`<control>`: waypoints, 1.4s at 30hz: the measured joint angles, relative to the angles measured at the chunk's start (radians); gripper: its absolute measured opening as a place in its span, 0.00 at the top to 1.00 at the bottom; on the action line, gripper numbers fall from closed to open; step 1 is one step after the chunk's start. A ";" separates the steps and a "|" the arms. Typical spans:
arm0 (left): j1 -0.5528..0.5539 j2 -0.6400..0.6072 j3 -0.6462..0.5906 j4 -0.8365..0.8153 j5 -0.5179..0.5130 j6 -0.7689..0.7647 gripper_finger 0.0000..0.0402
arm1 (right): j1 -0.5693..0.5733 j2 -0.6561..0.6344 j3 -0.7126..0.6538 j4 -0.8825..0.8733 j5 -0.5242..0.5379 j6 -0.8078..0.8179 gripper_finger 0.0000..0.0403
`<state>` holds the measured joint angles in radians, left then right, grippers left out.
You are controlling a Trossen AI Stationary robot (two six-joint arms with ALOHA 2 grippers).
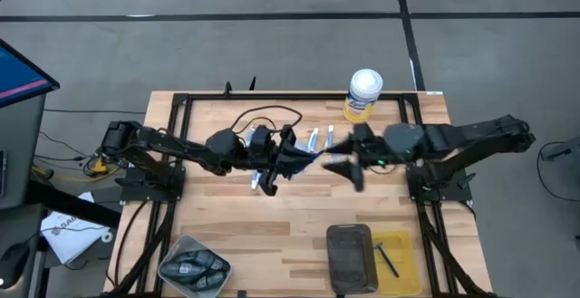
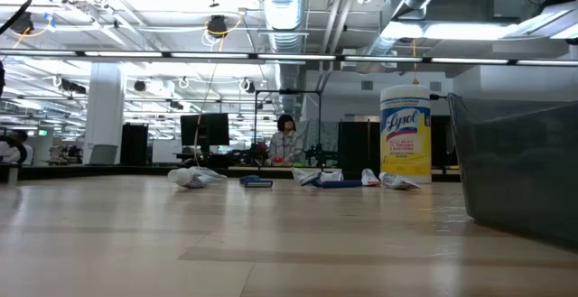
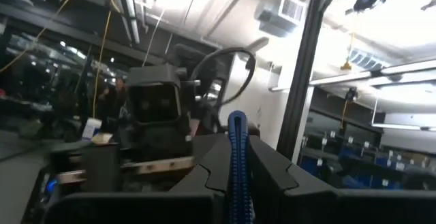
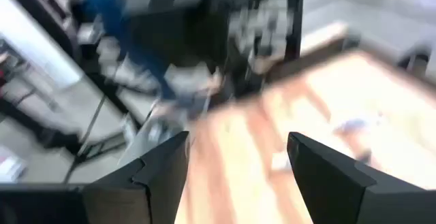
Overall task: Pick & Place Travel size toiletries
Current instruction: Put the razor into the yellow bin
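While a slim dark blue razor (image 3: 237,163) is pinched upright in the left gripper (image 1: 292,156) fingers near the yellow wipes canister (image 1: 363,94), probably for carrying to a tray, the right gripper (image 4: 235,176) is held spread.

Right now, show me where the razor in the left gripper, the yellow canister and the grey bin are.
razor (image 3: 236,163): left wrist view, on its blue handle between the fingers.
yellow canister (image 2: 405,145): low view, on its label.
grey bin (image 1: 350,257): high view, on its dark floor.

Right pincer (image 4: 238,173) spread above blurred table (image 4: 286,115), perhaps toiletries.
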<state>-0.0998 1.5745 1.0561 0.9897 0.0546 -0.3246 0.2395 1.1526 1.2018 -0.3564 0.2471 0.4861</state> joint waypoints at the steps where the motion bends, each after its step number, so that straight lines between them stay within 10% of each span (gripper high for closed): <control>1: -0.005 0.001 0.000 -0.015 0.000 0.006 0.95 | 0.019 -0.025 0.000 -0.061 -0.005 0.034 0.41; 9: -0.021 0.069 0.007 -0.031 -0.014 0.055 0.95 | 0.221 -0.184 0.000 -0.326 0.059 0.270 0.41; 18: -0.025 0.237 0.125 -0.036 0.009 0.029 0.95 | 0.352 -0.162 0.000 -0.276 0.385 0.125 0.47; 42: -0.056 0.675 0.545 -0.047 0.081 0.021 0.95 | 0.615 -0.220 0.001 -0.163 0.250 0.293 0.57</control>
<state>-0.1555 2.2493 1.6011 0.9428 0.1356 -0.3036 0.8545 0.9329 1.2026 -0.5192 0.4972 0.7795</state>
